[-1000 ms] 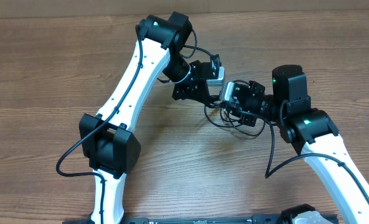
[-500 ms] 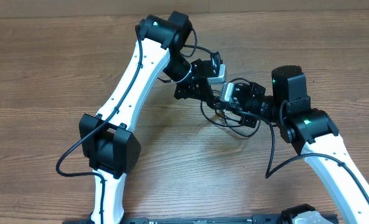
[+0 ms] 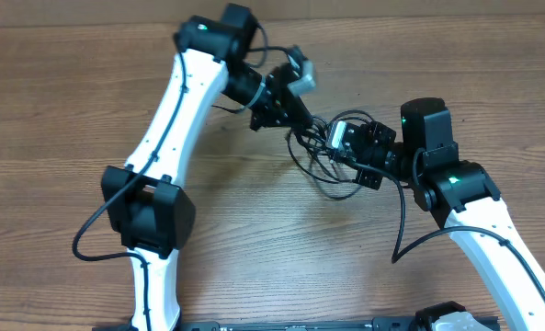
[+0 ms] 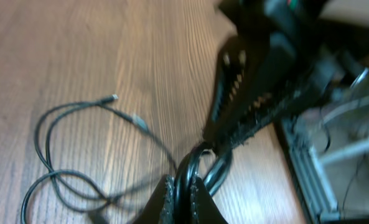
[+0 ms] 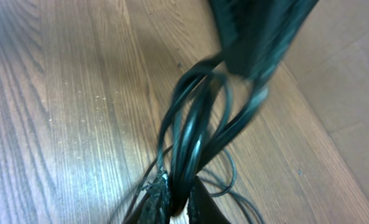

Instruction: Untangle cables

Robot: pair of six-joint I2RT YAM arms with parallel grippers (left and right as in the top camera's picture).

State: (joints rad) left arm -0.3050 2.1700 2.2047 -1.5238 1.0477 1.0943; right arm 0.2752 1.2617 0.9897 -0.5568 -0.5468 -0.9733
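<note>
Since a second ago the left arm has swung toward the far edge of the table (image 3: 61,119), carrying the left gripper (image 3: 300,121) away from the right gripper (image 3: 334,154), which sits in nearly the same spot and has drawn its jaws in. The cables (image 3: 320,181) span the gap between the two grippers and are pulled into wider loops than before. These loops hang in the air just below and between the grippers. In the left wrist view the left gripper's jaws are pressed together on a bend of black cable at the bottom of the frame. More cable hangs in slack curves above the table to the left (image 4: 66,155), ending in a silver-tipped plug (image 4: 112,98). A blurred dark shape beyond the pinched bend looks like the right gripper. In the right wrist view that gripper's jaws pinch several black strands together at the bottom edge. The strands rise in a tight bundle toward the dark body of the left gripper at the top. Both wrist views are blurred.
</note>
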